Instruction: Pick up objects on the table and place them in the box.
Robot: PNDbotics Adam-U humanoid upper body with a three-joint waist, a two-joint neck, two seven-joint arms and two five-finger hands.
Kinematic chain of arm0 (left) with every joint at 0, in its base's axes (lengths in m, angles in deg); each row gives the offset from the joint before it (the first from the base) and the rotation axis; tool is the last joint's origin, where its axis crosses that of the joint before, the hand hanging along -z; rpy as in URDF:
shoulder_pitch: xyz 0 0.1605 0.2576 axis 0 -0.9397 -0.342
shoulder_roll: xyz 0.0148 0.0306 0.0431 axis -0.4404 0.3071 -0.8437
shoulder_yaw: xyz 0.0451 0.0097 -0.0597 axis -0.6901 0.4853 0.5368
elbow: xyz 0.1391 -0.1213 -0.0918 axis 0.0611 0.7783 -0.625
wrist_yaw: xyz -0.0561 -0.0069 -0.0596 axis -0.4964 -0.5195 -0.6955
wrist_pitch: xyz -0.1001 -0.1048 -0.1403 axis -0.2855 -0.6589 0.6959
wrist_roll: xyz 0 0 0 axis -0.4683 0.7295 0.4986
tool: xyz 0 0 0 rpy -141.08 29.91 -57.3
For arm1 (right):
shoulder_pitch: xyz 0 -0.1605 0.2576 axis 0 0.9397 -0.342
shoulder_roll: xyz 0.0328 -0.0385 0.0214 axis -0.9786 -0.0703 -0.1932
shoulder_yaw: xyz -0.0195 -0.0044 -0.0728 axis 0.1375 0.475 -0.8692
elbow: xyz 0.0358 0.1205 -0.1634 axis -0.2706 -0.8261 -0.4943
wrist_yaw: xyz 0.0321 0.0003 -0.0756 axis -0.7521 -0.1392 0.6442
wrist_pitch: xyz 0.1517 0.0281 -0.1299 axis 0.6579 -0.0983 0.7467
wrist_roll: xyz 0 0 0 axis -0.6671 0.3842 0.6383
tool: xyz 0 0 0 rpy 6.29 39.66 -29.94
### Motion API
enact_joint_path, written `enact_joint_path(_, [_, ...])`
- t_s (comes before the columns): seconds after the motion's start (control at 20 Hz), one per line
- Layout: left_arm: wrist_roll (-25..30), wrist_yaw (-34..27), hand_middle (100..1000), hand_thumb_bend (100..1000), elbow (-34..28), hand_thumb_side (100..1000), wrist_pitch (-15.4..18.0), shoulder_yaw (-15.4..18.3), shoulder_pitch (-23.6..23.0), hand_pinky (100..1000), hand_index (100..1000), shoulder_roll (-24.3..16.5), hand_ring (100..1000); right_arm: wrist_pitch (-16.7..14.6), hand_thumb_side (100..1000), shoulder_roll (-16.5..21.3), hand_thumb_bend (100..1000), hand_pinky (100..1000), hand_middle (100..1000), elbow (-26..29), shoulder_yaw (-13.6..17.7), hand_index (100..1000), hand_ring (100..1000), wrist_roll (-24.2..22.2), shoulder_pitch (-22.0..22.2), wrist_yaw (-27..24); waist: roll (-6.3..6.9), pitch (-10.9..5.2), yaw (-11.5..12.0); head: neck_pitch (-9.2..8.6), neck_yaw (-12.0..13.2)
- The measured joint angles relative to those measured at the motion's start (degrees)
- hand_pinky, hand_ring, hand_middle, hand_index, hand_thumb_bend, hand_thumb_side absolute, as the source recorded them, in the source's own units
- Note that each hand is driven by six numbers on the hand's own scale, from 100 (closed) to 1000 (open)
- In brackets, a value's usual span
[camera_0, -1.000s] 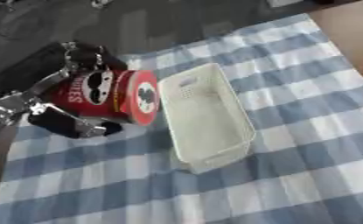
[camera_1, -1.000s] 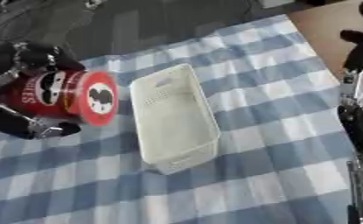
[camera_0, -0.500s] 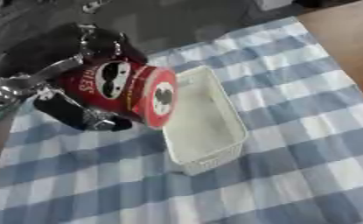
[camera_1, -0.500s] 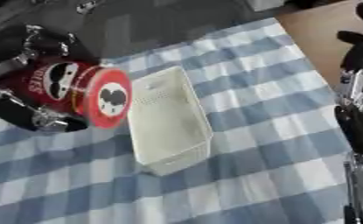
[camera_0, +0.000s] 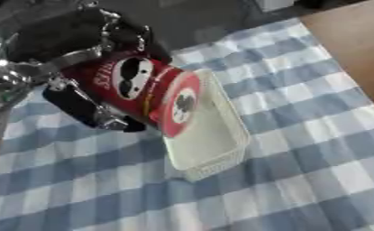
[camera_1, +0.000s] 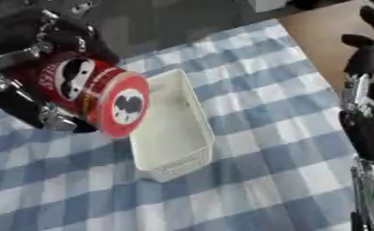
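The left robot hand [camera_0: 95, 97] reaches in from the table's left edge, fingers curled around a tilted red can [camera_0: 142, 92] above the white box [camera_0: 209, 144]

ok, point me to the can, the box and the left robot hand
can [camera_0: 134, 88]: left eye view, on its red side.
box [camera_1: 174, 140]: right eye view, on its white floor.
left robot hand [camera_0: 103, 115]: left eye view, on a finger curled under the can.

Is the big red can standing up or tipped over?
Tipped. The left hand holds the red cylindrical can sideways, lid facing the white plastic basket.
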Motion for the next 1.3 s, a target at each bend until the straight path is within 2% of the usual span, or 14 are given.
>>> enact_joint_path(0.25, [1.9,-0.6,131,106,0.0,100,0.4,-1.6,2.5,100,250,1.4,100,-0.1,519,0.0,100,769,926,-0.4,0.0,911,908,-0.1,-0.7,0.1,0.04,0.40,-1.7,-0.09,0.4])
enact_joint_path(0.35, [3.0,0.0,138,192,0.0,100,0.5,-2.0,3.2,100,252,1.6,100,-0.2,518,0.0,100,769,926,-0.4,0.0,911,909,-0.1,-1.0,0.1,0.29,0.57,-2.3,-0.32,0.6])
enact_joint_path(0.6, [5.8,6.5,145,270,1.0,100,1.4,-2.5,4.1,100,252,2.5,100,-0.3,516,0.0,100,770,926,-0.7,0.0,911,909,-0.2,-1.2,0.0,0.75,0.94,-3.6,-0.54,1.0])
enact_joint_path(0.95, [5.9,15.8,155,375,7.3,100,3.5,-2.7,5.7,100,253,4.5,100,-0.3,515,0.1,100,770,926,-0.8,0.0,912,910,-0.2,-2.0,0.0,1.14,1.22,-4.0,-0.57,1.3])
enact_joint_path(1.2, [5.5,21.2,159,397,11.4,100,5.2,-2.8,7.0,100,255,5.9,100,-0.3,515,0.1,100,770,926,-0.8,0.0,912,910,-0.2,-2.0,0.0,1.14,1.22,-4.0,-0.56,1.5])
enact_joint_path(1.3, [5.3,22.4,165,380,12.3,100,5.7,-3.0,7.2,100,259,6.0,100,-0.3,515,0.1,100,770,927,-0.8,0.0,912,910,-0.2,-2.0,0.0,1.14,1.22,-4.0,-0.54,1.5])
